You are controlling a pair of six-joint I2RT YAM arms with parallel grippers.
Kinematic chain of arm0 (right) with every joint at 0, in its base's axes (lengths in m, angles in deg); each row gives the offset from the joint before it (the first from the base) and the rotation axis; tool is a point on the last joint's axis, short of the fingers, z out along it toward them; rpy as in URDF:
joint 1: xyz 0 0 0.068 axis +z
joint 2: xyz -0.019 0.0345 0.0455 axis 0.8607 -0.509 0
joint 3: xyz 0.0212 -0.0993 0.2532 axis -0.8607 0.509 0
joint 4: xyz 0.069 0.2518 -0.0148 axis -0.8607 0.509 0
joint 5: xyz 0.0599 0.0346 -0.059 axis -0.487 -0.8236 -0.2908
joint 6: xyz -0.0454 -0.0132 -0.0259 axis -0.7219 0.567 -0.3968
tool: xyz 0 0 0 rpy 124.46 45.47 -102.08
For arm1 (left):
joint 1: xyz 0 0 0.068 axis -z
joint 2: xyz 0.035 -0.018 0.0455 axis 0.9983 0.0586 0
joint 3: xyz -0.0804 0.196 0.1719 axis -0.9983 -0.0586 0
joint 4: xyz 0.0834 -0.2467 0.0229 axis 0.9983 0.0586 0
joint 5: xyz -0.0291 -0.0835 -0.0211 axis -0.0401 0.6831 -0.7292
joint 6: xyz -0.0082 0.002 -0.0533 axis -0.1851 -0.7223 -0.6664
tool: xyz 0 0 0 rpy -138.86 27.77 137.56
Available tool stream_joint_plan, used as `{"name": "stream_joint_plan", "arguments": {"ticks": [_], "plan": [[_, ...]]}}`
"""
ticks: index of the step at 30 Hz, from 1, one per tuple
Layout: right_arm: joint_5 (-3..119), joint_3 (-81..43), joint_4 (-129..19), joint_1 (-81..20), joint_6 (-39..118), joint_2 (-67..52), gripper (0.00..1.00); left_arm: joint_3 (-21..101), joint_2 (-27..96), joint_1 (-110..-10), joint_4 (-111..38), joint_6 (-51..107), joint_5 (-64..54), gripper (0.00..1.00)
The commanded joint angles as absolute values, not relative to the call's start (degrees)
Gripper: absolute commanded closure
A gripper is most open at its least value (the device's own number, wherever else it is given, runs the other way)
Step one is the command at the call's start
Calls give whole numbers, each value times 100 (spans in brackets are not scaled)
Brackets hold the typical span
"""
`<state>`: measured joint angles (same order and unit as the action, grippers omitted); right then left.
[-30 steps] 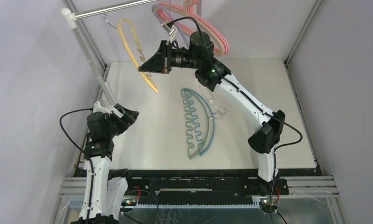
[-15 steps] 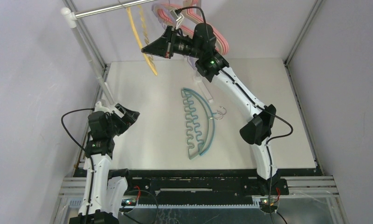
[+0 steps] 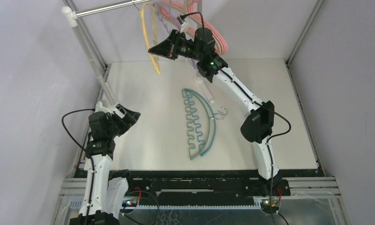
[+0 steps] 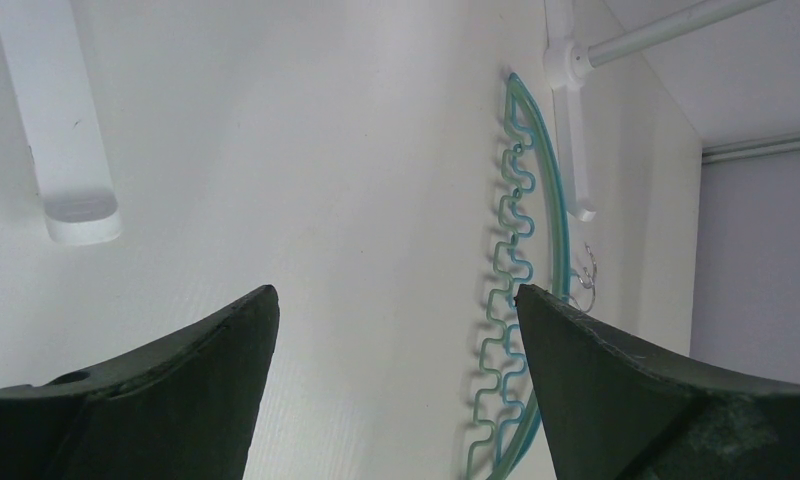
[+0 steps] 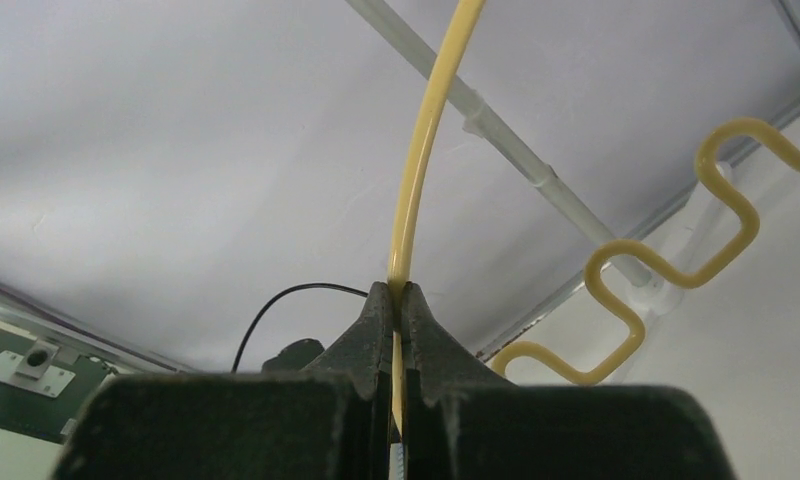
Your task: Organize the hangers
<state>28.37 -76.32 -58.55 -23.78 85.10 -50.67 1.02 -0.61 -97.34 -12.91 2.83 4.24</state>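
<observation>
Right claw [image 5: 397,292] pressed together on yellow hanger [image 5: 417,150], pinching thin bar. Holds it high by silver rail [image 3: 106,9] so hook can catch. Teal hanger [image 3: 200,123] lies flat on tabletop [image 3: 148,112], waiting. Left claw [image 4: 396,300] spread wide, holding nothing.

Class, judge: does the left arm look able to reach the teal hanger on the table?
Likely yes: the left gripper is open, with only bare table before the teal hanger.

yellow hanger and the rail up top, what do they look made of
The yellow hanger looks like plastic: thin, smooth, evenly coloured rod with a soft sheen, moulded into wavy bends. The rail is probably metal: straight silvery tube with a bright highlight.
</observation>
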Motion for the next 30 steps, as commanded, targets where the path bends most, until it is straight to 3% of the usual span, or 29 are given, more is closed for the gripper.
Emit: {"name": "stream_joint_plan", "arguments": {"ticks": [1, 5, 8, 14, 21, 25, 28, 30], "plan": [[3135, -7200, -6315, -2560, 8259, -4409, 100, 9, -88, -9789, -1448, 364, 559, 7], [3487, -6700, -5968, -2617, 7944, -3974, 64, -23, -112, -9793, -1451, 370, 559, 7], [3800, -6326, -5840, -2618, 7591, -3625, 45, -24, -135, -9789, -1452, 371, 569, 7], [4000, -5988, -5392, -2638, 7130, -3165, 34, -42, -205, -9795, -1420, 390, 549, 7], [4661, -5901, -3742, -2440, 5704, -2500, 30, -81, -206, -9790, -1397, 444, 507, 7], [6344, -5537, -2201, -1684, 4165, -1933, 27, -94, -141, -9794, -1405, 488, 498, 7], [7807, -4590, -1717, -1036, 3628, -1325, 25, -118, -114, -9794, -1407, 555, 470, 7], [8476, -3711, -1603, -807, 3836, -868, 10, -120, -104, -9793, -1375, 615, 433, 7]]}}
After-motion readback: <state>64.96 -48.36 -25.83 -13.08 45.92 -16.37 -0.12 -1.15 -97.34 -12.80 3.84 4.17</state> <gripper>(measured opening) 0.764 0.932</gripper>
